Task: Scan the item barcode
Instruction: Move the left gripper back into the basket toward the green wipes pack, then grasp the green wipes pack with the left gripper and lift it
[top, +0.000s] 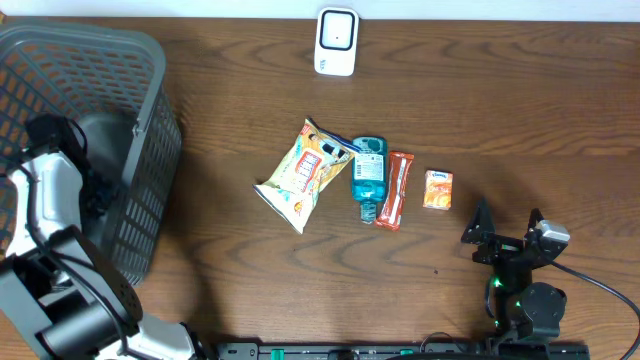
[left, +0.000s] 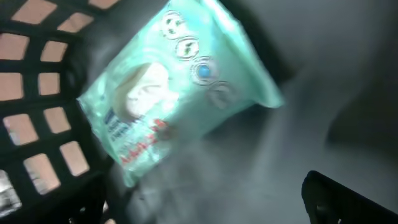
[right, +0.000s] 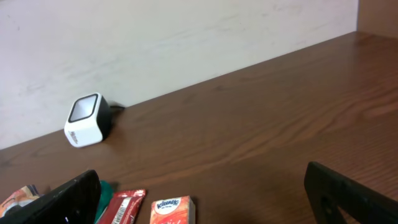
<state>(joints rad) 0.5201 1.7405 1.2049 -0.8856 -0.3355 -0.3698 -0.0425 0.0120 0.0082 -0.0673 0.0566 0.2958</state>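
A mint-green wipes pack (left: 174, 87) lies tilted on the floor of the grey basket (top: 150, 70). My left gripper (left: 205, 208) hangs open just above and in front of it, holding nothing; the view is blurred. The white barcode scanner (top: 336, 42) stands at the table's far edge, and the right wrist view shows the same scanner (right: 87, 119). My right gripper (top: 506, 226) rests open and empty near the front right. In the right wrist view this gripper (right: 208, 202) faces bare table, with the scanner off to the left.
A snack bag (top: 303, 172), a teal bottle (top: 367, 178), a red packet (top: 397, 190) and an orange tissue pack (top: 437, 189) lie in a row mid-table. The basket's mesh wall (left: 37, 124) stands close on my left gripper's left side.
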